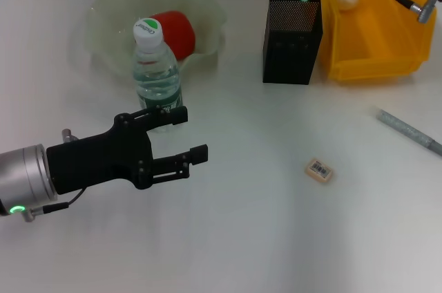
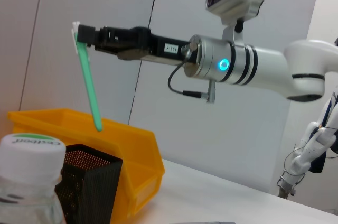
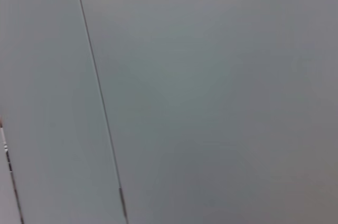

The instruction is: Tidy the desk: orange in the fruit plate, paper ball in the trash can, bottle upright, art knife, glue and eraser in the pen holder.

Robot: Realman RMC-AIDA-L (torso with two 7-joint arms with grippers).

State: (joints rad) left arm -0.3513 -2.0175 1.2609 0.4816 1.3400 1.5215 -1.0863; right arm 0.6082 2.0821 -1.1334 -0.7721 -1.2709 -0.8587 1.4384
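The right end effector (image 2: 87, 36) pinches the green art knife (image 2: 88, 84), hanging near-vertical, tip just above the pen holder (image 1: 293, 39) at 6 o'clock; left end effector (image 1: 186, 137) gapes by the bottle (image 1: 155, 72).

Black, angular left gripper (image 1: 185, 135) with blocky fingers (image 1: 199, 153) on a silver cylindrical wrist, green indicator glowing near its base, thin black cable looping beneath. Black right gripper (image 2: 82, 36) bearing a small white label, joined to a silver-and-white ringed wrist with a glowing cyan ring light, looping black cable, grey camera module mounted above.
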